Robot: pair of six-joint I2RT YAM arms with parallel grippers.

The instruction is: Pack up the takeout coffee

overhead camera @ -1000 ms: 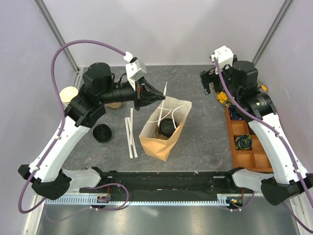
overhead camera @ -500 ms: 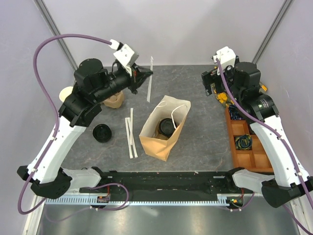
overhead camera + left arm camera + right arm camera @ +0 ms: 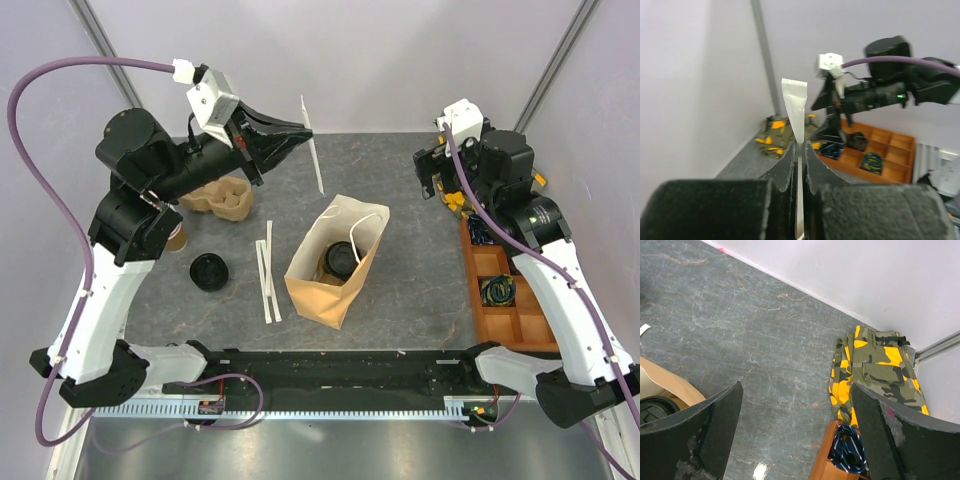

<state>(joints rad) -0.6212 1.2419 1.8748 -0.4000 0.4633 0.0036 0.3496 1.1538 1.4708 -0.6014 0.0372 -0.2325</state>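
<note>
PACKING STATION, items left to right

1. Cup stack (image 3: 174, 238): far left of desk (image 3: 400, 290), mostly hidden under the left arm
2. Lid (image 3: 208, 271): loose, black, flat on the desk, no cup
3. Carrier (image 3: 215, 195): brown pulp, behind the lid
4. Spare strips (image 3: 268, 270): two, white, side by side, just left of the bag
5. Left fingers (image 3: 292, 135): raised high at the back, pinched tight on item 6
6. Strip (image 3: 312, 150): thin, white, held near its middle, slightly tilted, behind the bag's mouth rather than above it
7. Bag (image 3: 318, 290): kraft, centre of desk, mouth open, white handles up
8. Coffee (image 3: 340, 258): inside the bag, black lid showing
9. Right fingers (image 3: 710, 422): spread wide, empty, hovering at back right
10. Cloth (image 3: 455, 200), tray (image 3: 478, 262): right edge, not involved

Step, judged: cup is packed and the strip looks to be the add-on item
Next move calls for: bringing the strip over the mouth, pointing one end down beside the cup clear of the handles, then releasing
</note>
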